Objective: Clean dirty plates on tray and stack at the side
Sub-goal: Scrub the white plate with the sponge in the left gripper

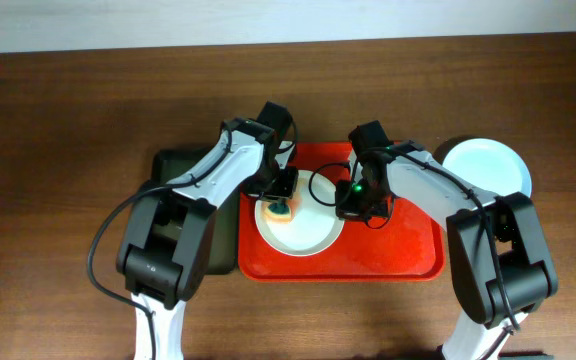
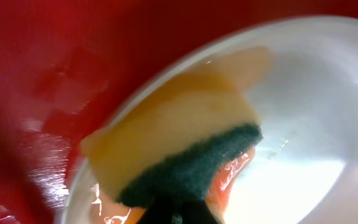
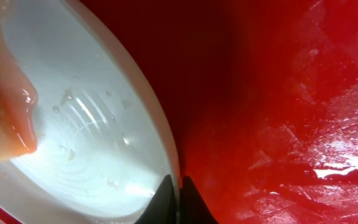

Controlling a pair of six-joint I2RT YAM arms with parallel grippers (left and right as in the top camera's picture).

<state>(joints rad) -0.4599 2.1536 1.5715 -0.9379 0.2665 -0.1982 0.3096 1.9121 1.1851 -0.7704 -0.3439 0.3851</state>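
Left gripper [image 1: 281,203] clamped on a sponge [image 2: 173,143] pressed to the plate [image 1: 306,240] in the tray [image 1: 408,255]; right gripper [image 3: 179,194] pinching the plate's rim.

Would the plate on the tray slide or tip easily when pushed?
Likely slippery: plate and tray both glisten wet. Shallow and flat-lying, so tipping seems unlikely. It might skate under the sponge, but the right gripper pinching its rim probably steadies it.

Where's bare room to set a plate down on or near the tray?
Free: right half of the tray, between the white plate and the rim; also the table left of the dark green tray. Crowded: the tray's left half, where the left gripper presses a sponge on the plate and the right gripper pinches its rim.
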